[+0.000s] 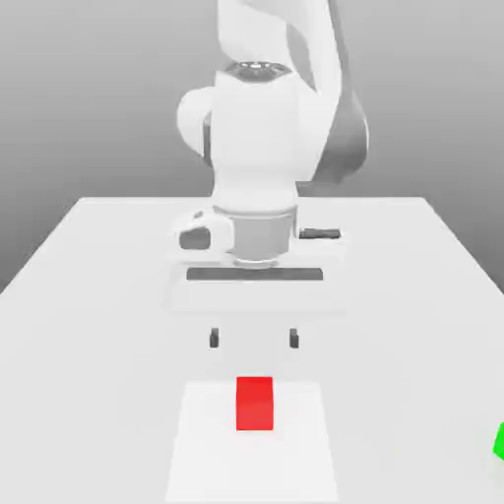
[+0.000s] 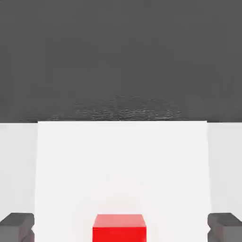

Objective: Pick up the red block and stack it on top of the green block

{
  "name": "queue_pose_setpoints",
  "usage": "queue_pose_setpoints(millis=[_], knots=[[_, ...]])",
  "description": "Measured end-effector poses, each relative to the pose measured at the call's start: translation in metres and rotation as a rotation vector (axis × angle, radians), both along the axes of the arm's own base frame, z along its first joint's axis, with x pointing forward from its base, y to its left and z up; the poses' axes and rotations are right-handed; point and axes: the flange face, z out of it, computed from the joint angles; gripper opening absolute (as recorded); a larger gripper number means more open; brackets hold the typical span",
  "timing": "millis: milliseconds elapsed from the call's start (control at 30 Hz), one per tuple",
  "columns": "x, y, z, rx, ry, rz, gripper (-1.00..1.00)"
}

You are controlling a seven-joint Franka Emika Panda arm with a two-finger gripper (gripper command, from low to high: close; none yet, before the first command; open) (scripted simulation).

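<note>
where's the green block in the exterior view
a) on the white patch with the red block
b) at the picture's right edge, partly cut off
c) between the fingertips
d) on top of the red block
b, the green block is cut off by the exterior view's right edge, away from the red block

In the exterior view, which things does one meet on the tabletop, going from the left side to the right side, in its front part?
White square patch with the red block on it, then the green block, partly cut off at the right edge.
</note>
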Motion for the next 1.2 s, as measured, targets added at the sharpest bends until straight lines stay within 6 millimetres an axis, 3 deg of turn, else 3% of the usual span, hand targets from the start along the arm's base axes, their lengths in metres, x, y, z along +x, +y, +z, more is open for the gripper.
queue_pose_setpoints(millis=[233, 267, 500, 700, 800, 867, 1033, 1200], knots=[[-0.010, 0.000, -0.074, 0.001, 0.032, 0.000, 0.00], [-0.010, 0.000, -0.080, 0.001, 0.032, 0.000, -1.00], [-0.010, 0.000, -0.079, 0.001, 0.032, 0.000, -1.00], [-0.010, 0.000, -0.028, 0.001, 0.032, 0.000, -1.00], [0.009, 0.013, -0.013, -0.002, 0.033, 0.088, -1.00], [0.024, 0.068, -0.008, -0.007, 0.033, 0.282, -1.00], [0.054, 0.165, 0.004, -0.013, 0.034, 0.636, -1.00], [0.057, 0.277, 0.015, -0.017, 0.032, 0.995, -1.00]])
